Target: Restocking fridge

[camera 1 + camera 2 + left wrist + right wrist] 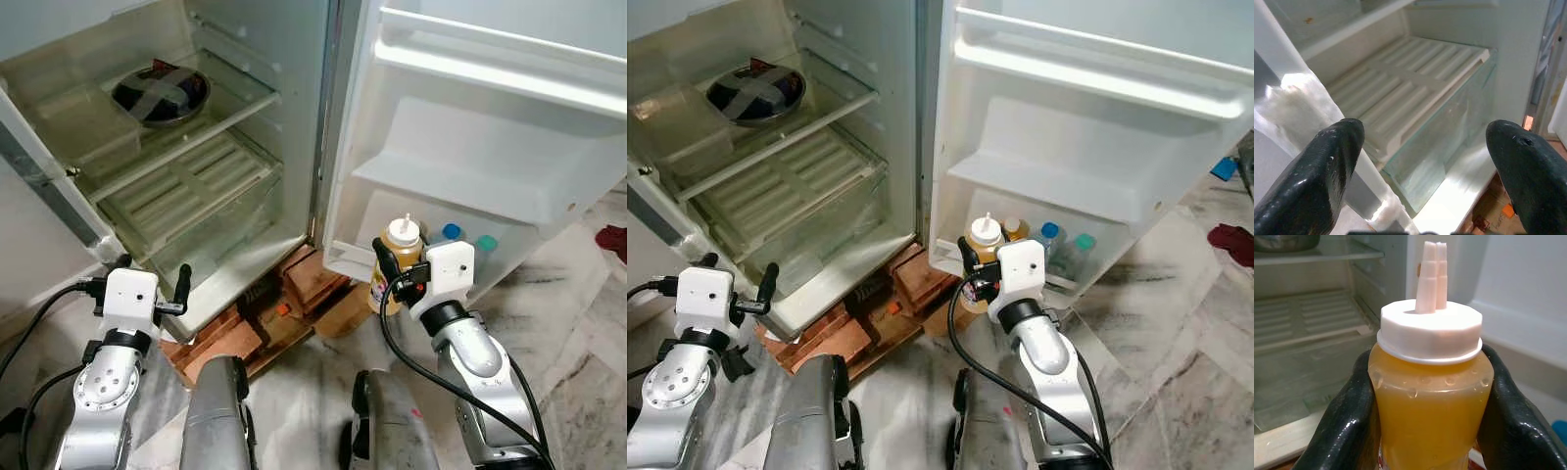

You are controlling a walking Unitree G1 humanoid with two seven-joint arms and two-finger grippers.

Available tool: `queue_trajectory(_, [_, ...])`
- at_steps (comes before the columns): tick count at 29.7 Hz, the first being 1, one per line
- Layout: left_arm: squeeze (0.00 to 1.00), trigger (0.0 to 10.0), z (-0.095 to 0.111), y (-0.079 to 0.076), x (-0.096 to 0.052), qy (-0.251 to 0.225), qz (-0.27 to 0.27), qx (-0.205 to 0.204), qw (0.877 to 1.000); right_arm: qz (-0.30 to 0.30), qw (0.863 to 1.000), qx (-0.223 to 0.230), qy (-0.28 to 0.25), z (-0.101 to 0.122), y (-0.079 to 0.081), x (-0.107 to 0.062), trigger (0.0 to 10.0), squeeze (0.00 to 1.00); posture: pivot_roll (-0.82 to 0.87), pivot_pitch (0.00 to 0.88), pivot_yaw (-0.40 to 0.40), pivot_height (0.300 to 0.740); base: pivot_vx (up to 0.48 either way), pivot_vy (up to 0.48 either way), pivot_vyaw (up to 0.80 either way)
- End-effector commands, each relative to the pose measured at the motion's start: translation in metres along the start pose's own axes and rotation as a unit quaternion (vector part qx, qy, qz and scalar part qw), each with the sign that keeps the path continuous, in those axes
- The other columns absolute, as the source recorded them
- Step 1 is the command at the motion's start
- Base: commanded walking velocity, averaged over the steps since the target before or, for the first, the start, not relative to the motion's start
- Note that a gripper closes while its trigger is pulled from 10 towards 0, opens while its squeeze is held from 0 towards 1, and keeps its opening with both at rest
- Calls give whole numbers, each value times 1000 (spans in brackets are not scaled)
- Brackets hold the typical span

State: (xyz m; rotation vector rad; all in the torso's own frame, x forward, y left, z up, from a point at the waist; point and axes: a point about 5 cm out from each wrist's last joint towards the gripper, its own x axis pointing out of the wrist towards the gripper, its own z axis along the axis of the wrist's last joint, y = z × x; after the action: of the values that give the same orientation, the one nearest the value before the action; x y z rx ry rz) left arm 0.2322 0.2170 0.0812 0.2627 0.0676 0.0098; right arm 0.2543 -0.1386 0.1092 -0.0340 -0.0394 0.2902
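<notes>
My right gripper [400,262] is shut on a yellow squeeze bottle [400,257] with a white nozzle cap, held upright in front of the fridge door's bottom shelf [343,257]. The right wrist view has both black fingers [1347,431] pressed against the bottle [1430,416]. Two bottles with blue [451,232] and teal [486,243] caps stand in that door shelf. My left gripper [152,277] is open with nothing in it, near the fridge's lower front edge; its fingers [1327,171] frame the glass crisper drawer [1440,147]. A dark bowl [161,93] rests on the upper glass shelf.
The fridge stands on wooden blocks [284,304] on a marble floor [568,323]. The open door [490,127] fills the right side, with white shelf rails above. A red cloth [615,240] lies at the far right. Black cables trail from both arms.
</notes>
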Motion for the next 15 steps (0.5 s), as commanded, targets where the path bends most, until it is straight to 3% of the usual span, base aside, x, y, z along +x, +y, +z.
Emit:
queue_trajectory(1, [0, 10000, -4, -1, -2, 7, -4, 2, 1000, -6, 1000, -3, -4, 1, -3, -1, 10000, 0, -22, 163, -50, 630, 289, 0, 0])
queue_trajectory(15, [0, 10000, -4, -3, -1, 6, -5, 1, 1000, -7, 1000, -4, -5, 1, -3, 0, 10000, 0, -21, 162, -50, 630, 287, 0, 0])
